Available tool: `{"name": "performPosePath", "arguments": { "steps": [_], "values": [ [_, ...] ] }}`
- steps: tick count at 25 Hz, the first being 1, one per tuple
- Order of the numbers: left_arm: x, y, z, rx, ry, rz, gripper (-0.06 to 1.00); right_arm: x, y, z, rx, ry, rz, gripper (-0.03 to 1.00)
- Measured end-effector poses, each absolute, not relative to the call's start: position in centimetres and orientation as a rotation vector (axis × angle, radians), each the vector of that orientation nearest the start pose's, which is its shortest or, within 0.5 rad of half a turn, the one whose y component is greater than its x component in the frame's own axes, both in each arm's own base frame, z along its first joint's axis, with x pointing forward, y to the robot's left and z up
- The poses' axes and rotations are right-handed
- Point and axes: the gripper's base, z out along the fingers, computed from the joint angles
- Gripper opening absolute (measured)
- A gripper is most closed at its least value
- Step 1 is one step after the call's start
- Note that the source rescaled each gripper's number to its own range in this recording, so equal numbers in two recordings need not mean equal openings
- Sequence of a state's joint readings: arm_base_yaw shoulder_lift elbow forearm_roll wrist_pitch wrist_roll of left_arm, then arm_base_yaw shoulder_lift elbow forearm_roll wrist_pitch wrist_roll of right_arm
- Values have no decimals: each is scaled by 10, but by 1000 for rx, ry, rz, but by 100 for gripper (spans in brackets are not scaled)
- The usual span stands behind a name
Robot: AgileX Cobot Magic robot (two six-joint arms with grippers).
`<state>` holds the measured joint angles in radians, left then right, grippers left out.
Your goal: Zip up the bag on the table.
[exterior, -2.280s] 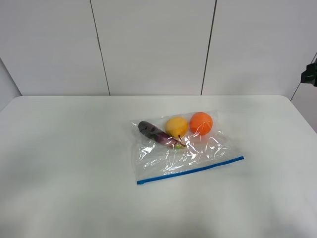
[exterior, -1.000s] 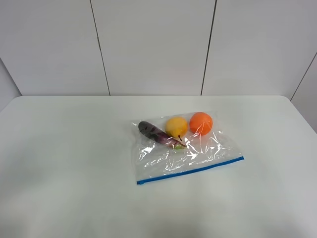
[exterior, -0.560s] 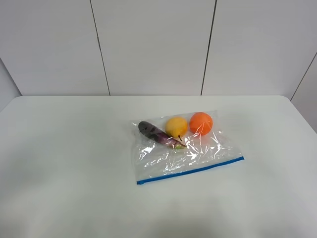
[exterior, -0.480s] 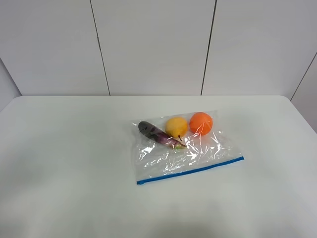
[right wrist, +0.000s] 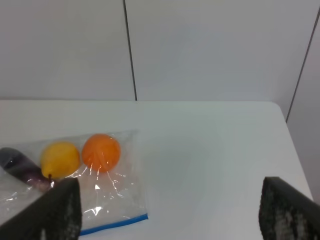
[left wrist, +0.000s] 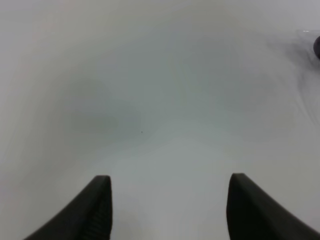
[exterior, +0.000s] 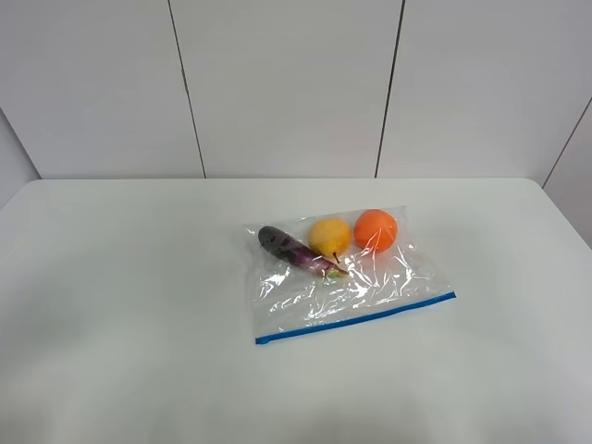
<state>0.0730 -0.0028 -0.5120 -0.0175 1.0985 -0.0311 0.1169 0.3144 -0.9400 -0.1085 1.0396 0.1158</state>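
Fingers of the right gripper stand wide apart, those of the left only partly open, both holding nothing. Ahead of the right gripper (right wrist: 165, 210), toward its left finger (right wrist: 62, 210), lies the bag (exterior: 342, 277) on the table (exterior: 139, 277). The left gripper (left wrist: 167, 207) faces bare tabletop.

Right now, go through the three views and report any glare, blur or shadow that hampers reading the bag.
Exterior high view: sharp, even light; white glints on the crinkled bag, blue zip strip clear. Left wrist view: soft and washed out, a faint shadow on the table, the left gripper dark and blurred. Right wrist view: mildly soft, glare spots on the plastic, the right gripper out of focus.
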Motion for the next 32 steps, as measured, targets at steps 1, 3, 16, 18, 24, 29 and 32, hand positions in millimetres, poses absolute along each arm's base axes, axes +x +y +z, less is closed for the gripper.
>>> {"name": "performPosePath", "arguments": {
  "steps": [1,3,16,18,24,29,32],
  "values": [
    [-8,-2,278,-106,2064,5,56,6,-8,399,15,1894,38,95],
    [-8,-2,278,-106,2064,5,56,6,-8,399,20,1894,42,95],
    [-8,-2,278,-106,2064,5,56,5,0,370,42,1971,133,95],
    [-8,-2,278,-106,2064,5,56,4,0,358,65,1986,114,95],
    [-8,-2,278,-106,2064,5,56,6,0,334,84,2011,84,95],
    [-8,-2,278,-106,2064,5,56,7,-2,310,89,2027,58,95],
    [-8,-2,278,-106,2064,5,56,4,-3,299,93,2023,32,95]
  ]
}}
